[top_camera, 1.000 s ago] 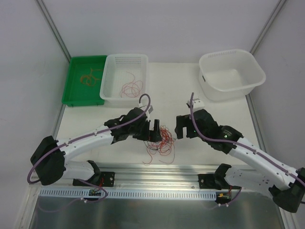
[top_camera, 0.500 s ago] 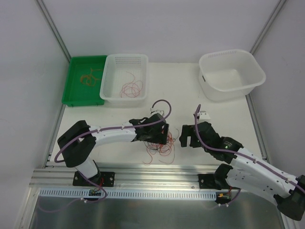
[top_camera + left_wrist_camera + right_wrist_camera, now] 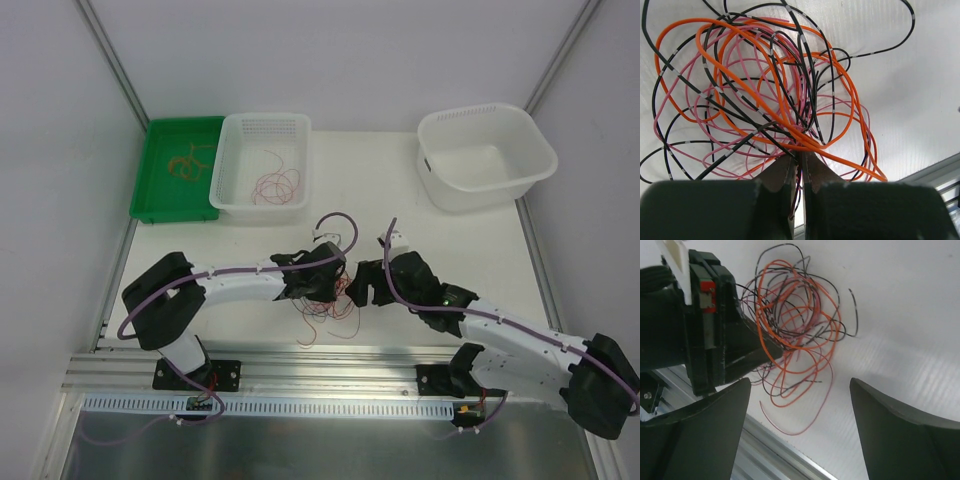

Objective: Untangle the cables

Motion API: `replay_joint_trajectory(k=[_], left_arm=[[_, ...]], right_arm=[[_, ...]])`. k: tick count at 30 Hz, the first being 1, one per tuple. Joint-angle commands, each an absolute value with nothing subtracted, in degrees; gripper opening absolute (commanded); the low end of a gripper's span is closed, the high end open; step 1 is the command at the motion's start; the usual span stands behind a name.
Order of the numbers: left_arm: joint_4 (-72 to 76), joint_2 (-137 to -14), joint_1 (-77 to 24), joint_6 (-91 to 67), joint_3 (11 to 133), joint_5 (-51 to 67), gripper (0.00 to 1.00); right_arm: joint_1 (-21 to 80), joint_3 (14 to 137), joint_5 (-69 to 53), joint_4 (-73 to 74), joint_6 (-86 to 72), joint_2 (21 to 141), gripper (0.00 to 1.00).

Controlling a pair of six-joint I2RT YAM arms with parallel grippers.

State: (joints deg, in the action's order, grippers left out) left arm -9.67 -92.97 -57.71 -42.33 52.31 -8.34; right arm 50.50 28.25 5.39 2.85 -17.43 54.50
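The cables (image 3: pixel 337 303) lie as one tangle of thin orange, pink-red and black wires (image 3: pixel 765 90) on the white table, near its front edge. My left gripper (image 3: pixel 322 284) sits on the tangle's left side. Its jaws (image 3: pixel 801 159) are shut on a few strands, with a dark red wire showing between the pads. My right gripper (image 3: pixel 362 284) hovers just right of the tangle, open wide (image 3: pixel 800 384) with nothing between its fingers. In the right wrist view the left gripper (image 3: pixel 740 352) pinches the edge of the cables (image 3: pixel 795 325).
At the back left stands a green tray (image 3: pixel 160 200) holding orange-tan wires (image 3: pixel 188 163). Beside it is a white basket (image 3: pixel 222 170) with red wires (image 3: pixel 275 185). A white tub (image 3: pixel 480 190) stands at the back right. An aluminium rail (image 3: pixel 330 365) runs along the front edge.
My left gripper came down onto the tangle and shut on some strands. My right arm swung left, closer to the tangle, and its jaws narrowed slightly.
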Motion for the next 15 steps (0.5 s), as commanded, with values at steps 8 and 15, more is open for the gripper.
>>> replay_joint_trajectory(k=[8,15], left_arm=[[-5.8,-85.7,-57.9,-40.3,47.6,-7.1,0.0],[-5.7,-84.1,-57.9,-39.9,46.8,-7.1,0.0]], right_arm=[[50.5,31.6,-2.8,-13.8,-13.7,66.3,0.61],[50.5,32.9,-4.2,-16.3,-13.6,70.5,0.43]])
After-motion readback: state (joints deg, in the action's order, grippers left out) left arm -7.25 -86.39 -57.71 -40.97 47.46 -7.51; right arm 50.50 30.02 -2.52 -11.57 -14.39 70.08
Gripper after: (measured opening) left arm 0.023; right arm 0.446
